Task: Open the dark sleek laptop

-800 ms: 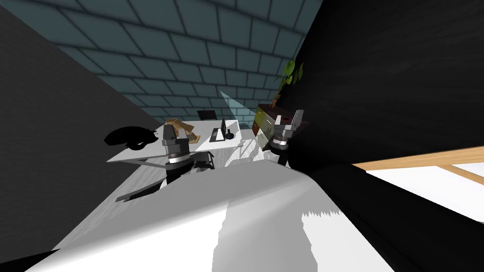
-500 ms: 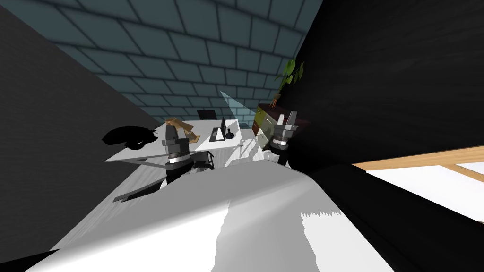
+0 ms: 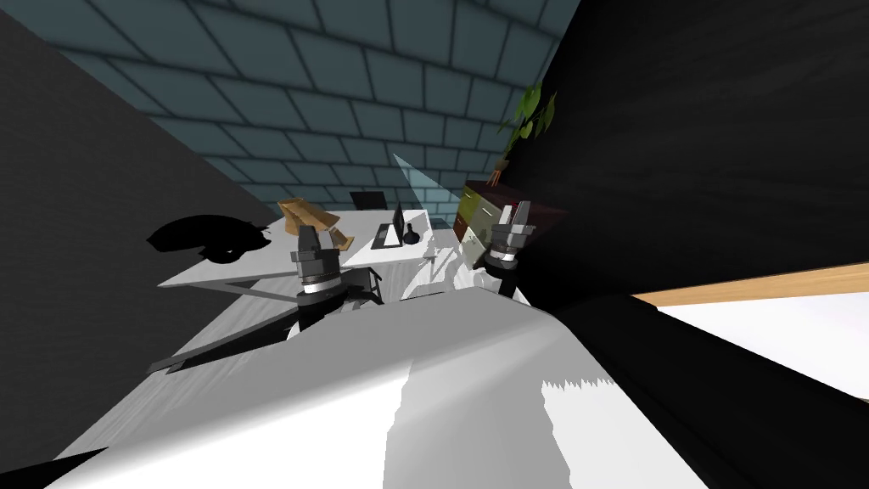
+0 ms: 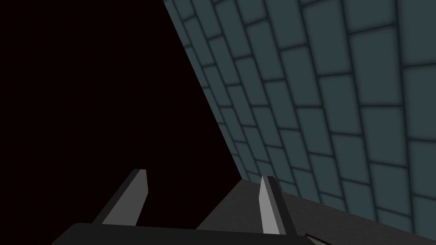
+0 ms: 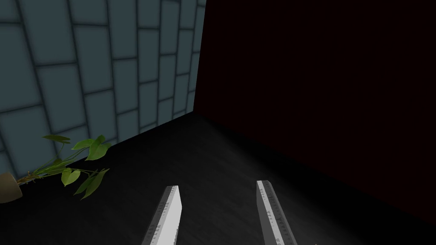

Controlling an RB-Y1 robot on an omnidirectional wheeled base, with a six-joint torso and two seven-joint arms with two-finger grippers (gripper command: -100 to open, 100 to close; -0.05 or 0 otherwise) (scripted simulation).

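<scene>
Laptop [image 3: 389, 235] sits at the desk's [image 3: 263, 259] far end, well apart from both arms. Left gripper [image 3: 310, 239] and right gripper [image 3: 515, 212] stand apart, empty. Recommend driving closer squarely before reaching for the lid edge.

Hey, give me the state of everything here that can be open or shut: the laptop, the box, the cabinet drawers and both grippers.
laptop: already open, screen standing up from its base on the table.
cardboard box: flaps open.
cabinet: drawers look shut.
left gripper: open, holding nothing.
right gripper: open, holding nothing.
</scene>
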